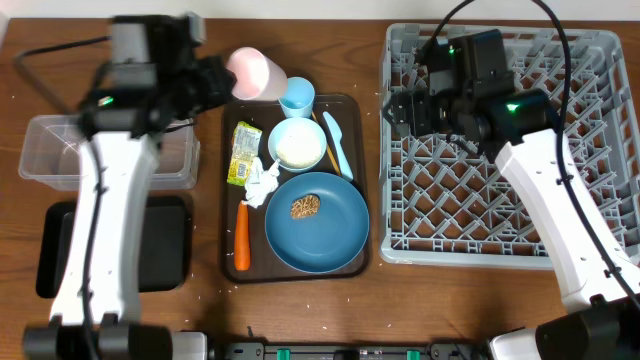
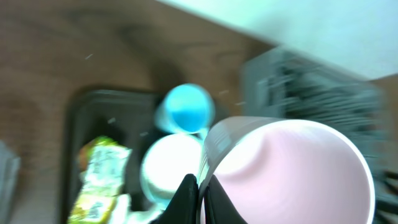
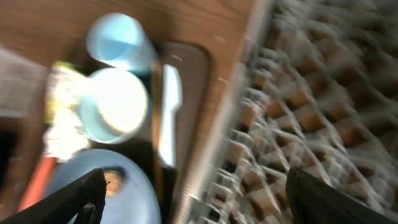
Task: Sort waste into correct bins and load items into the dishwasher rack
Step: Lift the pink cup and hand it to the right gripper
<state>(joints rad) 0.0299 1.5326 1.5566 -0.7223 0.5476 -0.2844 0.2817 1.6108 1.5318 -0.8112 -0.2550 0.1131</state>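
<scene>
My left gripper [image 1: 218,80] is shut on the rim of the pink cup [image 1: 256,72], which lies tilted above the serving tray's far edge; in the left wrist view its fingers [image 2: 189,198] pinch the cup [image 2: 292,168] wall. My right gripper [image 1: 402,110] stands open and empty over the dishwasher rack [image 1: 500,200] near its left wall [image 3: 211,155]. On the tray lie the blue plate [image 1: 330,235] with a brown piece of food, the white bowl [image 1: 297,144], the light blue cup [image 1: 297,97], the utensil [image 1: 338,145], the wrapper [image 1: 244,152], the tissue [image 1: 262,182] and the carrot [image 1: 241,235].
The clear box [image 1: 60,150] sits at the far left, with the black tray [image 1: 165,250] in front of it, partly under my left arm. The dark brown serving tray [image 1: 228,200] lies between these bins and the rack. Both wrist views are motion-blurred.
</scene>
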